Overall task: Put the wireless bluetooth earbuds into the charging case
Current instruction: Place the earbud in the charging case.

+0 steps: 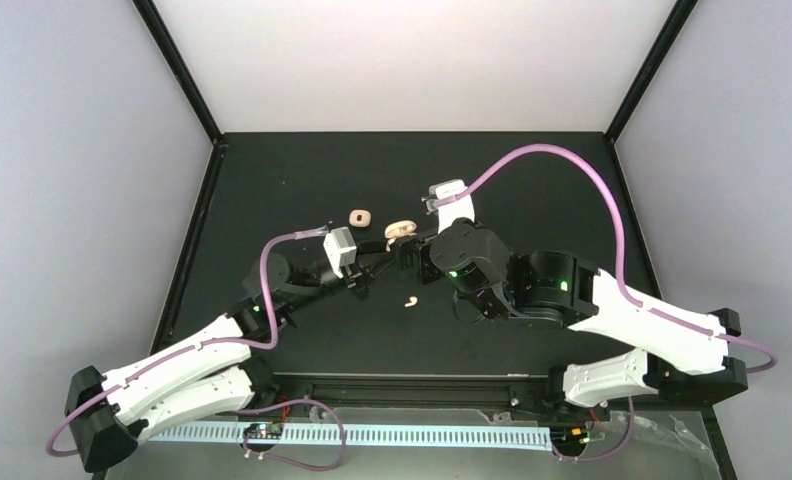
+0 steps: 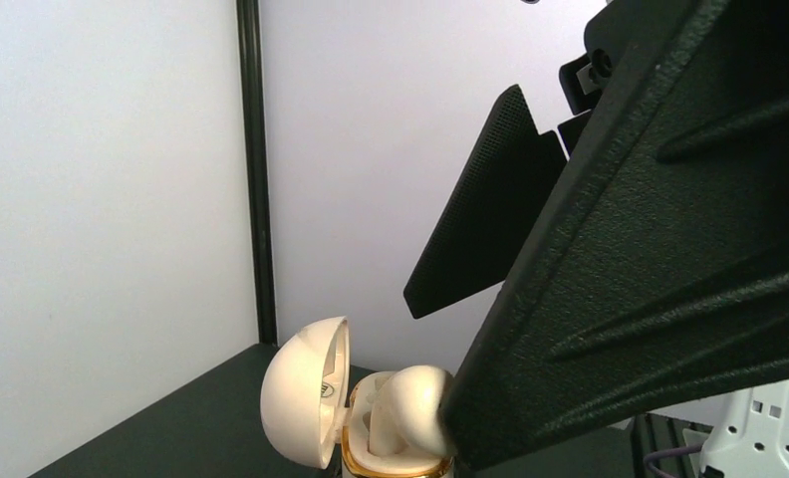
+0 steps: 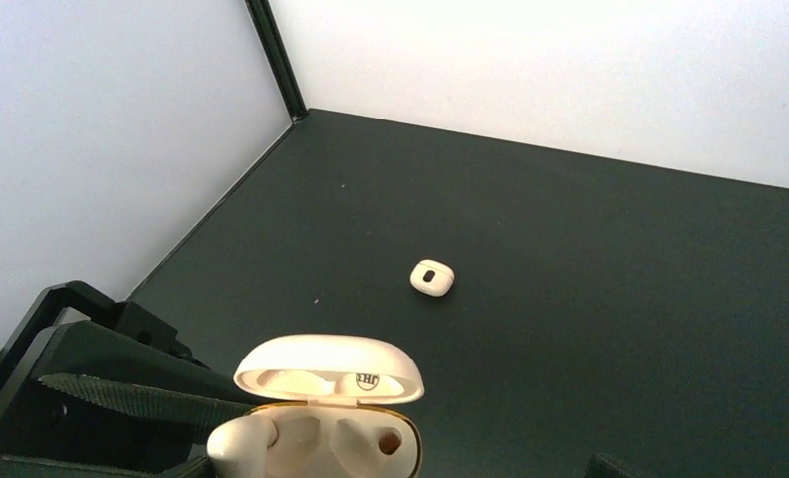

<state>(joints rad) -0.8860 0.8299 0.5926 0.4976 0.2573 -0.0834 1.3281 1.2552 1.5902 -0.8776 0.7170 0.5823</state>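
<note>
The open cream charging case (image 1: 400,232) is held up over mid-table. It also shows in the left wrist view (image 2: 306,393) and the right wrist view (image 3: 321,383). My left gripper (image 1: 390,250) (image 2: 442,410) is shut on the case. A white earbud's stem is down in the case's left slot. The right slot (image 3: 389,441) is empty. My right gripper (image 1: 419,258) sits just right of the case and looks open, with only one fingertip (image 3: 610,465) showing. A second earbud (image 1: 410,301) lies loose on the mat nearer me.
A closed cream case (image 1: 360,216) (image 3: 432,277) lies just beyond and left of the open one. The black mat (image 1: 532,180) is bounded by black frame posts and white walls. Both arms crowd the middle.
</note>
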